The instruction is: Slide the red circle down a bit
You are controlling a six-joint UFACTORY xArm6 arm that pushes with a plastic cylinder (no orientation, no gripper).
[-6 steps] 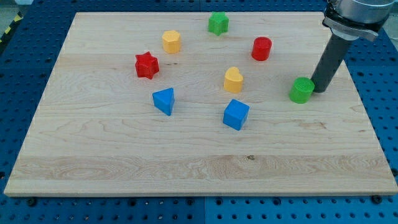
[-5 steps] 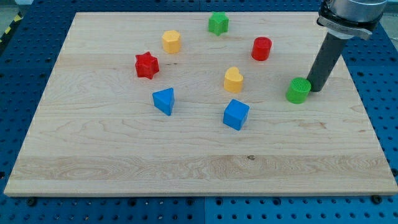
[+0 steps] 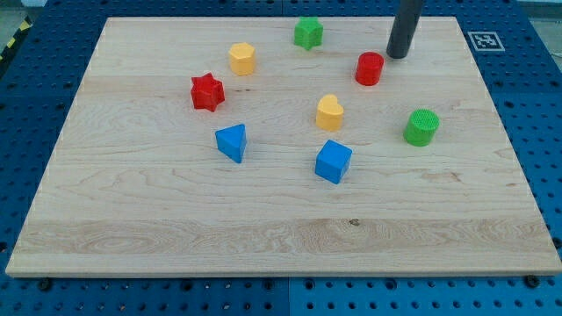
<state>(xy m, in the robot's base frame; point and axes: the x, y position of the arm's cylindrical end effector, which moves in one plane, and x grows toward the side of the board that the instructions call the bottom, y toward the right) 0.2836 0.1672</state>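
Having left the green cylinder (image 3: 422, 127), my tip (image 3: 399, 56) is now sitting just up-right of the red circle (image 3: 370, 68); no claw is showing.

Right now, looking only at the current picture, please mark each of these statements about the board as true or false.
1. My tip stands above and to the right of the red circle. True.
2. My tip touches the green cylinder. False: the cylinder stands alone near the view's right, far below the tip.
3. The yellow heart lies above the blue cube. True.
4. The red star lies right of the blue triangle. False: it lies above it and slightly left.
5. The green star is near the view's bottom. False: near the top.
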